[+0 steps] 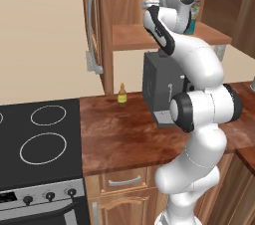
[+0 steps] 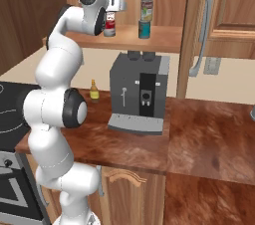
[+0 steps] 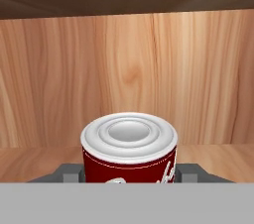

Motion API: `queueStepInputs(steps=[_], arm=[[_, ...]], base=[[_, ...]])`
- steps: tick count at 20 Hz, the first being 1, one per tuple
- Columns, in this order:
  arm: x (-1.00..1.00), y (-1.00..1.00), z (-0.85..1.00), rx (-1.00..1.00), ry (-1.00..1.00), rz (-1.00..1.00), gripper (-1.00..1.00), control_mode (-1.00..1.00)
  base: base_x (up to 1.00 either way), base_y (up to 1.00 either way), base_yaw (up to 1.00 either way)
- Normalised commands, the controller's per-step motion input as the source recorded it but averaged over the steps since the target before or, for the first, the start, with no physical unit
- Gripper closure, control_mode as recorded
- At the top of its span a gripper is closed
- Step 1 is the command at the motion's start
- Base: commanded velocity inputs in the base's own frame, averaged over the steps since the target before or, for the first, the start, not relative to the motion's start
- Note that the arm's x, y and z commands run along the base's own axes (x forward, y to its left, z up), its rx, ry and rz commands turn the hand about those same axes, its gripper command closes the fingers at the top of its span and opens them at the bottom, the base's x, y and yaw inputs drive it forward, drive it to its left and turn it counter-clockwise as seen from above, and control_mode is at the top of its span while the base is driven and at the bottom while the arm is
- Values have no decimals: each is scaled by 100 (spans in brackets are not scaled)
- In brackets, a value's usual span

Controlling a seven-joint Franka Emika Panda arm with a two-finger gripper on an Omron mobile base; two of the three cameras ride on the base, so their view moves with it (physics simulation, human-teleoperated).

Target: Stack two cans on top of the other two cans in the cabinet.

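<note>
Coffee machine (image 2: 138, 94), small bottle (image 2: 94, 91), stove (image 1: 37, 142) on counter.

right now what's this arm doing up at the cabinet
The white arm has reached up to the cabinet shelf, its hand around a dark red can with a white label, one finger on either side. In the right base view, a green-labelled can already sits stacked on a teal can further along the shelf. Whether the red can is gripped or just released cannot be told.
</note>
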Motion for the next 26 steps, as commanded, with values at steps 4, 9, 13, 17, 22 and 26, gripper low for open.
queueStepInputs(steps=[4, 9, 13, 17, 22, 26], arm=[[0, 0, 0, 0, 0, 0, 100, -100], [0, 0, 0, 0, 0, 0, 100, -100], [0, 0, 0, 0, 0, 0, 100, -100], [0, 0, 0, 0, 0, 0, 100, -100], [0, 0, 0, 0, 0, 0, 100, -100], [0, 0, 0, 0, 0, 0, 100, -100]], base=[[0, 0, 0], [0, 0, 0], [0, 0, 0], [0, 0, 0], [0, 0, 0], [0, 0, 0]])
